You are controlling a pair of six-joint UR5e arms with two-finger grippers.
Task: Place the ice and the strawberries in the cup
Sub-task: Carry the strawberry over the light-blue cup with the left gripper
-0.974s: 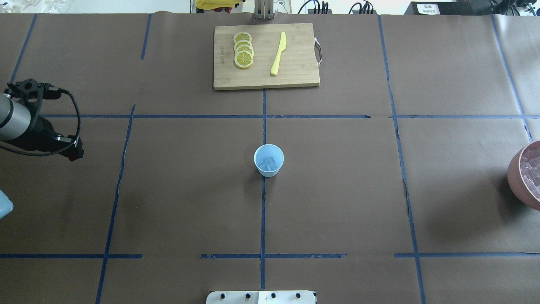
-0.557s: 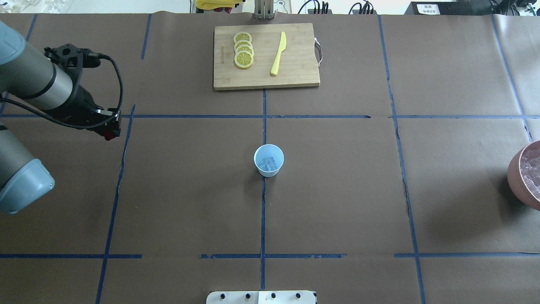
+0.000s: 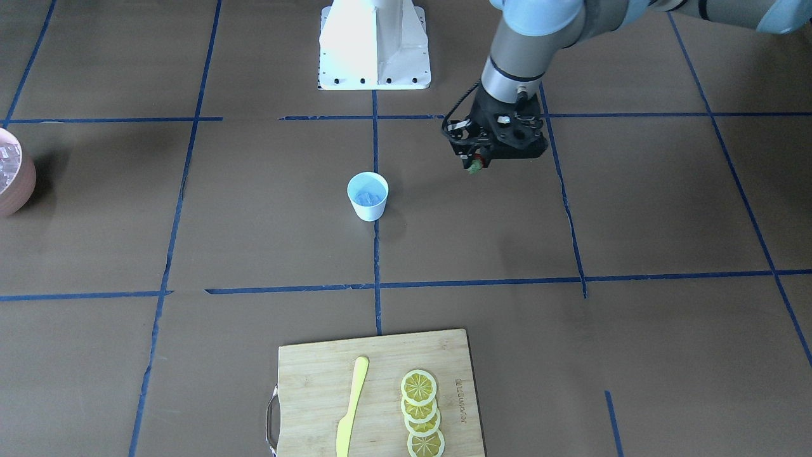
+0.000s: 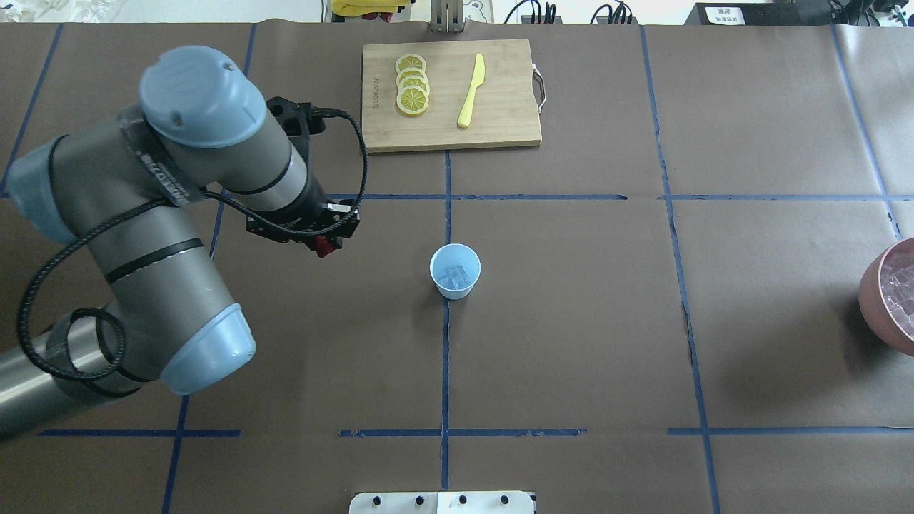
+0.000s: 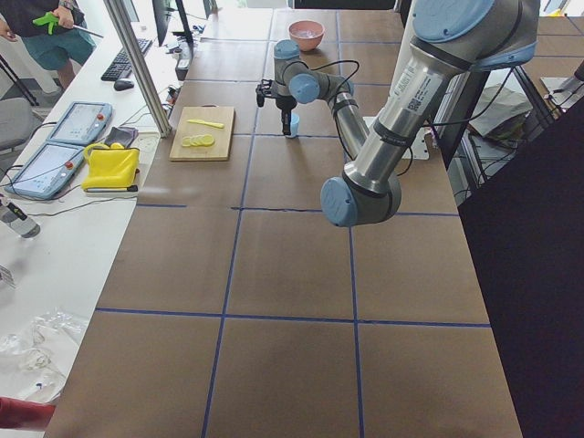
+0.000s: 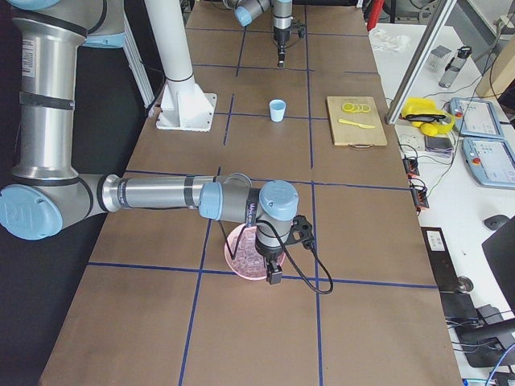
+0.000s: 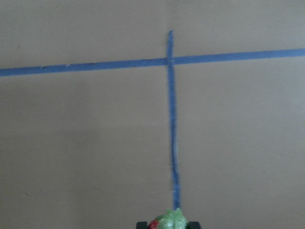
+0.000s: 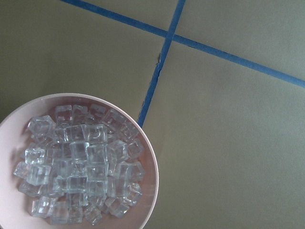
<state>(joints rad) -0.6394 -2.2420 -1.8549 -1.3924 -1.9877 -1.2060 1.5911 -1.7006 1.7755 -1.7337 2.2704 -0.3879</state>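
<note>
Strawberry (image 7: pixel 167 220) in left fingers (image 7: pixel 194 224) near cup (image 4: pixel 454 293); cutting board (image 4: pixel 507 107) well beyond

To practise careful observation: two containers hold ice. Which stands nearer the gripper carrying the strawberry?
The white cup in the middle of the table; the pink bowl sits far off at its end.

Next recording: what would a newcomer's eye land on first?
The large left arm reaches over the table, its left gripper shut on a strawberry, short of the cup. The cup, at table centre, holds ice; a pink bowl heaped with ice sits at the right end.
</note>
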